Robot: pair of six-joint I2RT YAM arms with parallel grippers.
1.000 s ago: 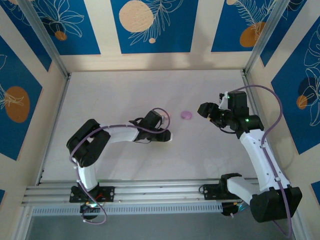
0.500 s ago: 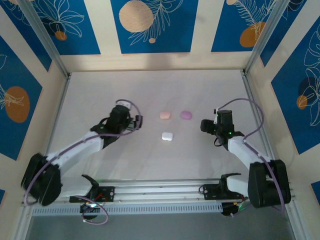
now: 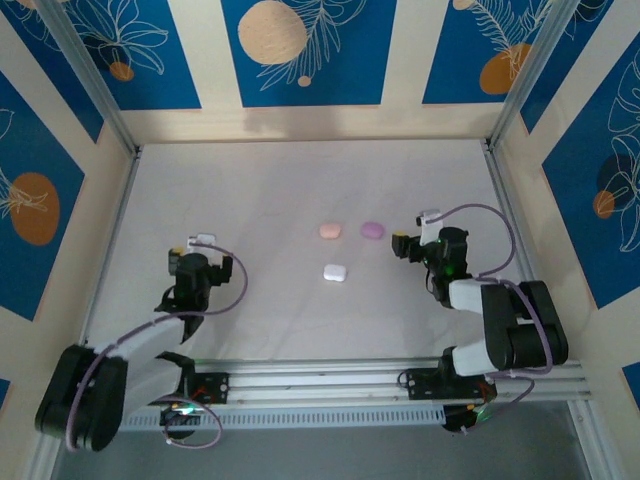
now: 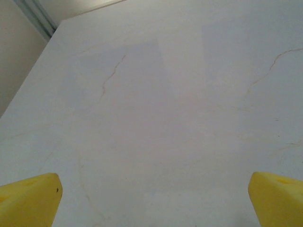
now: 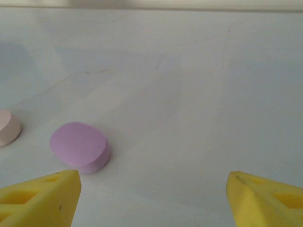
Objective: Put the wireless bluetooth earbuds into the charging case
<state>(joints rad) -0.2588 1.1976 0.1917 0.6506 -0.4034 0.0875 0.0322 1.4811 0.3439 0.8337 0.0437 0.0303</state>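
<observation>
My left gripper (image 4: 154, 184) and right gripper (image 5: 152, 175) both gape empty. Since a second ago the left one has pulled back from centre, uncovering the white case (image 3: 335, 272) near the pink case (image 3: 330, 230) and purple case (image 5: 79, 146). The earbuds are hidden, presumably under those shut lids; tiny, glossy and slippery, they'd want a gentle pinch across the body.

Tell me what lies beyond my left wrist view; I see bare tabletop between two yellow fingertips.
Observer: From above, three small cases lie in the middle of the table: a pink case, a purple case beside it, and a white case nearer the arms.
Operator: Say where my left gripper is relative to them.
Observer: The left gripper is well off to their left, open, and not aimed at any case.
Operator: Report the right gripper.
Observer: The right gripper is open and points to the right of the purple case, which lies shut, apart from the fingers.
</observation>
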